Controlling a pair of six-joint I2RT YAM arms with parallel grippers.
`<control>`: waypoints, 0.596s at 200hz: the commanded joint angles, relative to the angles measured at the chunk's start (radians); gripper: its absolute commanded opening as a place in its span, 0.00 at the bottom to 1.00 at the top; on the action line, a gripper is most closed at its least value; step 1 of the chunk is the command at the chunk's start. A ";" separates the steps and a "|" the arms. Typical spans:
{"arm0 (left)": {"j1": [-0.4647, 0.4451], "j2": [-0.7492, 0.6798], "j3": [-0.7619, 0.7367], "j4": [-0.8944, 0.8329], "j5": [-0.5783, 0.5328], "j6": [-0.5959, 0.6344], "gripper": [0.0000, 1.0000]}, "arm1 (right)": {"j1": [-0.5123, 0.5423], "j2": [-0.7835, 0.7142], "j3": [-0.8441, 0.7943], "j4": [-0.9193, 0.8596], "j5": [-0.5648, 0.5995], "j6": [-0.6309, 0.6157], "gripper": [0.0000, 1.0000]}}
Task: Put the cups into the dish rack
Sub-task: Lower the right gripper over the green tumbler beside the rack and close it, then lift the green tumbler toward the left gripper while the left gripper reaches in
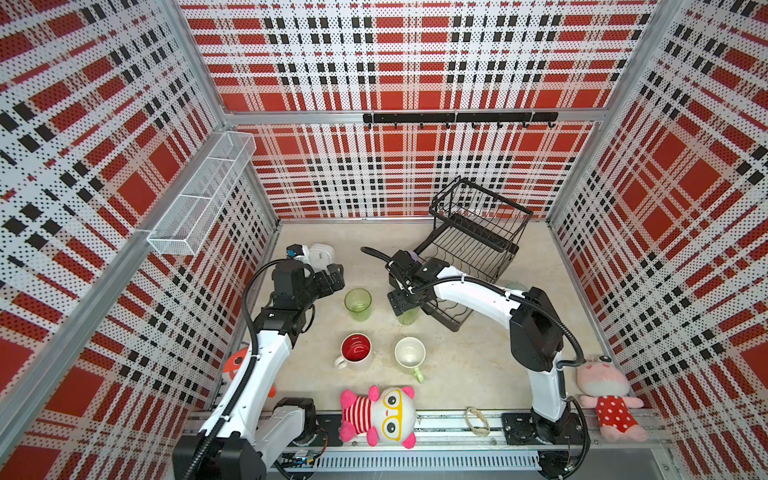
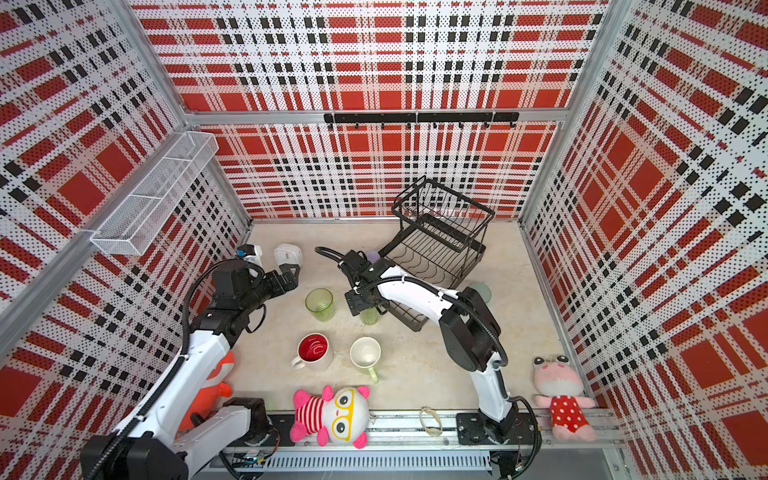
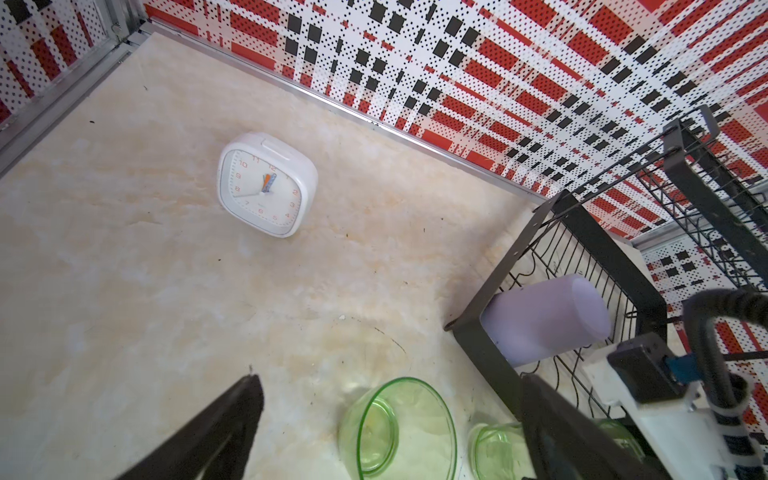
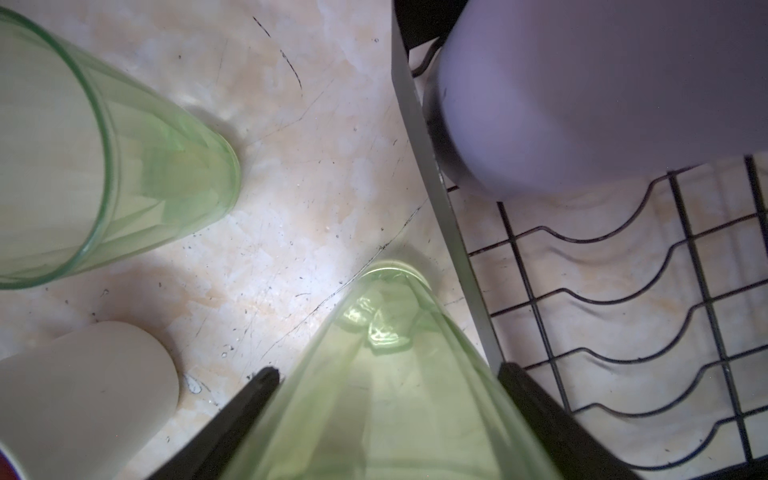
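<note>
**A:** Where does the right claw stand?

**B:** It is down around a clear green ribbed tumbler, with one finger on each side of the wall. I cannot tell whether it is pressing or only flanking. The tumbler stands upright on the table, just beside the front bar of the large black wire dish rack.

**A:** And the left claw?

**B:** Spread wide and empty, near the white square clock.

**A:** What could go wrong?

**B:** The tumbler looks smooth and tapered, so a weak squeeze could let it slide out on the lift. One finger sits right at the rack's bar. If the lift drifts that way, it could snag the frame and shove the rack. The lavender plastic tumbler stands on end in the lower tier's near corner, and a knock might tip it.

**A:** Any room to move?

**B:** On the open side, the second green ribbed tumbler, the white mug with a red inside and the pale green mug are near, but apart from the claw. The wire slots past the lavender tumbler look free, and the upper basket looks empty. I'd go straight up, then over the bar.
</note>
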 commanded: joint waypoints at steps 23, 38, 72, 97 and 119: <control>0.012 -0.019 0.047 0.049 0.115 -0.048 0.98 | 0.000 -0.151 -0.065 0.124 0.025 0.018 0.79; 0.011 -0.040 0.043 0.110 0.176 -0.082 0.98 | -0.011 -0.191 -0.109 0.173 0.014 0.036 0.78; 0.006 -0.066 0.055 0.194 0.249 -0.170 0.98 | -0.040 -0.306 -0.223 0.302 -0.022 0.088 0.78; 0.003 -0.072 0.068 0.247 0.297 -0.231 0.98 | -0.072 -0.413 -0.315 0.420 -0.088 0.117 0.78; -0.005 -0.091 0.040 0.380 0.374 -0.286 0.98 | -0.104 -0.510 -0.401 0.535 -0.133 0.160 0.77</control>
